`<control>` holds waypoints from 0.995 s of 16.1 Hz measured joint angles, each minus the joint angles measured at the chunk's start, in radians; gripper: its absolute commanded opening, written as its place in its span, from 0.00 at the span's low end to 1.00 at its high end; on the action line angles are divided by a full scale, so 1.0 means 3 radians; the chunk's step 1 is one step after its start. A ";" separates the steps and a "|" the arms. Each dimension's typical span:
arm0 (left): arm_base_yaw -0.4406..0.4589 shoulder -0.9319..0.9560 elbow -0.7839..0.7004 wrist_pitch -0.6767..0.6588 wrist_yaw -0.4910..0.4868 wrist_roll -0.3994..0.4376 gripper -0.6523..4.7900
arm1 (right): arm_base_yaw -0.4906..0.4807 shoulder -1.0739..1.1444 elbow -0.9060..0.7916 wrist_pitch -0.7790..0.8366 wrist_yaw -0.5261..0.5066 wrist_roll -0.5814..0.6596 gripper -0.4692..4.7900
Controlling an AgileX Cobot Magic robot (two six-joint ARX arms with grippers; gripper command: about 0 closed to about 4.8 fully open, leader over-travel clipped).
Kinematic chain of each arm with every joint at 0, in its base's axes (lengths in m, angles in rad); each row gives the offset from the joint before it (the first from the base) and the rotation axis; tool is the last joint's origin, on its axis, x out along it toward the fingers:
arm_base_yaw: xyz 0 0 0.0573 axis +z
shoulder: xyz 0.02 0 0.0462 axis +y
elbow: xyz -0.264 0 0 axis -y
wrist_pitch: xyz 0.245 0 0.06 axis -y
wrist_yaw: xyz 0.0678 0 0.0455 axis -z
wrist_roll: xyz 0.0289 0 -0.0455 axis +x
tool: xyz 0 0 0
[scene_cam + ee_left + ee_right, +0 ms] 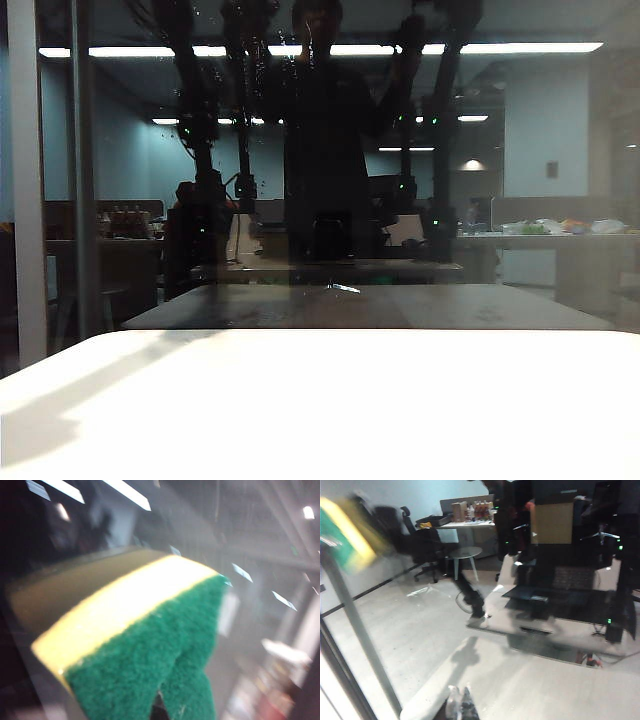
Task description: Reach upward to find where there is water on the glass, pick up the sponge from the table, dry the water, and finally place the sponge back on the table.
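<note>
The left gripper is almost wholly hidden in its own wrist view: only a dark sliver of it shows at the notch under the sponge [145,645], which fills most of that picture. It is clenched on the sponge, whose green scouring face bulges toward the camera, the yellow foam band beyond it. The sponge is pressed against or just at the glass [260,545], where its dull brownish mirror image meets the foam. The whole view is soft with blur, so whether foam and pane actually touch cannot be told for certain.

The right gripper [458,706] appears only as pale, blurred fingertips at the picture's edge; the two seem to lie close together, probably shut with nothing between them, though the view is poor. In that same view the sponge shows as a smeared yellow and green patch at the pale grey frame bar [360,630].

From the exterior view neither arm is seen directly, only dark mirrored shapes in the pane. The water [250,60] shows as faint glinting specks high on the glass. The white table [330,410] lies bare below. No writing or labels can be read anywhere.
</note>
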 measured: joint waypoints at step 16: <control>-0.0944 0.0463 0.0267 -0.0328 -0.0097 -0.0003 0.11 | 0.0000 -0.0128 0.0000 -0.0164 -0.0001 -0.0001 0.09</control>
